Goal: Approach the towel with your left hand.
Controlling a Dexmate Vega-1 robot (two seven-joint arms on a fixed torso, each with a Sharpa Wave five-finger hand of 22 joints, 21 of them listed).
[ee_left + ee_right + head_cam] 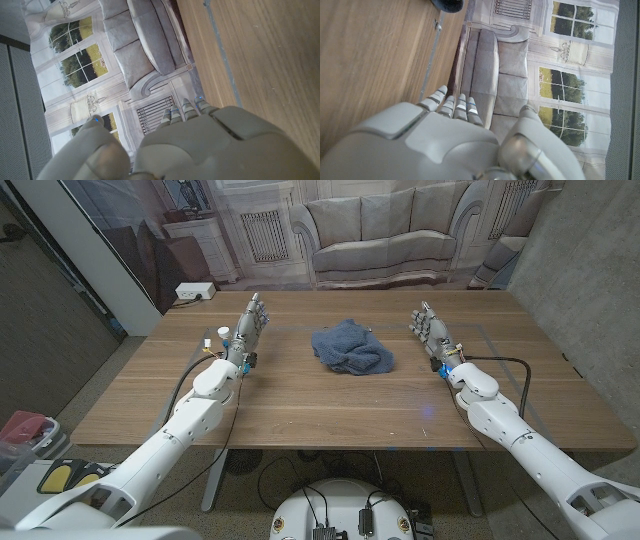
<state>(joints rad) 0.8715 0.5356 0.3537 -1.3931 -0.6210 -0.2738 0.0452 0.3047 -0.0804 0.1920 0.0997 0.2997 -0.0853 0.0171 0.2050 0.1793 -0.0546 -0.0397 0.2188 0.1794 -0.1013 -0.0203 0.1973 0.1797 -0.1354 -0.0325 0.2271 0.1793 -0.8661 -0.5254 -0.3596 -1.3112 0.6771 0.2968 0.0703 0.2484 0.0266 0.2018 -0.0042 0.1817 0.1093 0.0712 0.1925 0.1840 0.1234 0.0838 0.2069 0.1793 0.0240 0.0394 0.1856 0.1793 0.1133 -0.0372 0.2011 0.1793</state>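
A crumpled blue towel (350,349) lies on the wooden table (330,405), a little beyond its middle. My left hand (250,327) stands on its edge to the towel's left, a short gap away, fingers straight and apart, holding nothing. Its back (200,145) looms close in the left wrist view. My right hand (432,333) stands the same way to the towel's right, also holding nothing. In the right wrist view its back (440,145) is close up, and a dark edge of the towel (447,5) peeks in.
A white power strip (193,292) sits on the table's far left corner. A backdrop printed with a sofa (390,230) hangs behind the table. A black cable (505,380) runs along my right arm. Bare wood stretches in front of the towel.
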